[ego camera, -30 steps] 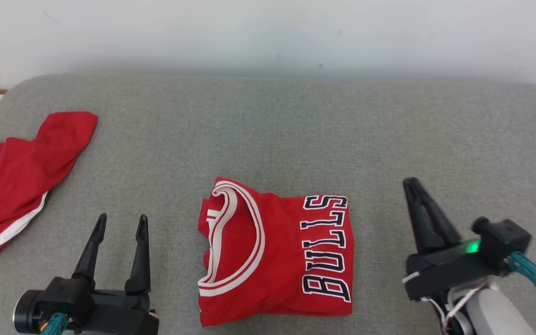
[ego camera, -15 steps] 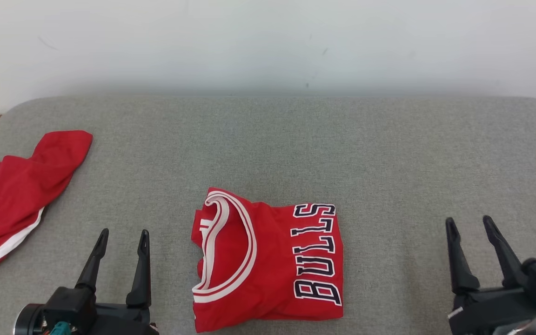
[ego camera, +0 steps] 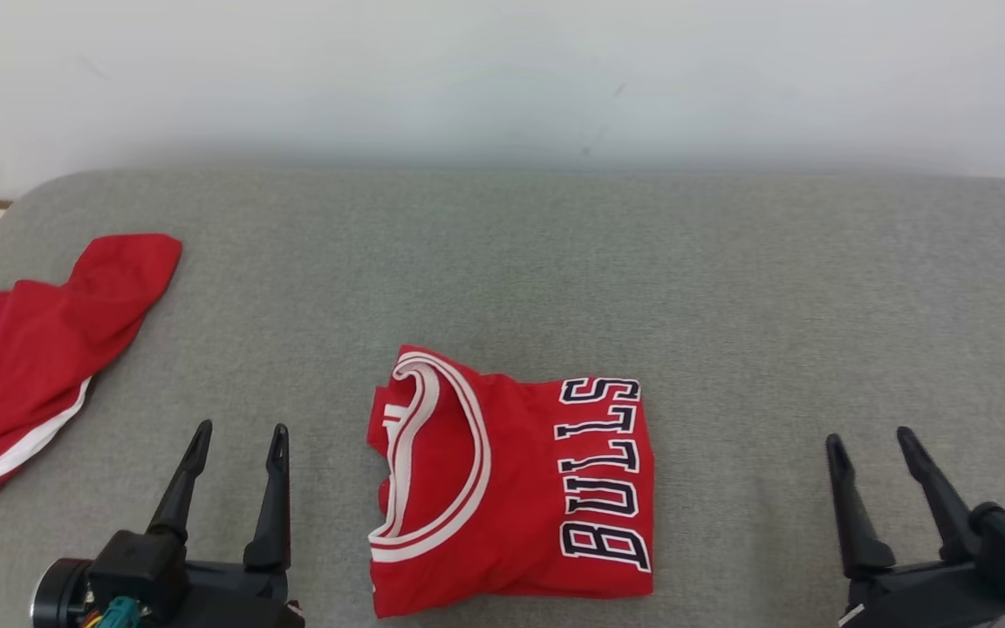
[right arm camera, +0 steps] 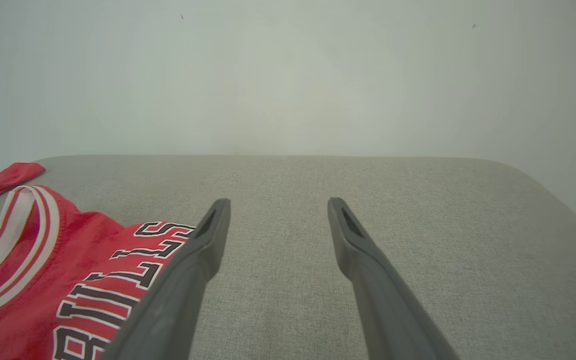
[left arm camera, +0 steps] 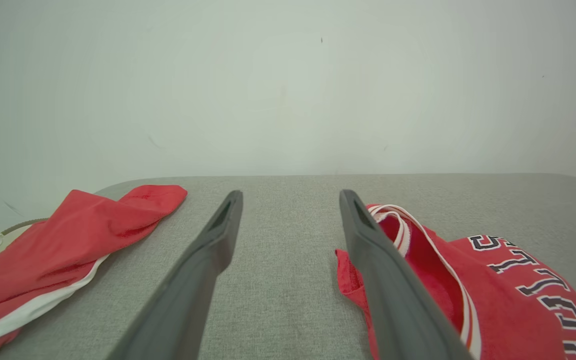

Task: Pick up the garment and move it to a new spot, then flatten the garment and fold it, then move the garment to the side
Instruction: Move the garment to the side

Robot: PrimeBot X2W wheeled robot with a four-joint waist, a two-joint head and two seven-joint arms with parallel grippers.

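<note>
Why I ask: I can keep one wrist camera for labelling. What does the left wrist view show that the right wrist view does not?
Left wrist view, alone of the two: the open left gripper, and most of the loose red garment with its white stripe. Right wrist view, alone of the two: the open right gripper. Both: the folded red jersey with its striped collar and BULLS lettering, the cushion, the white wall, and a tip of the loose garment.
</note>
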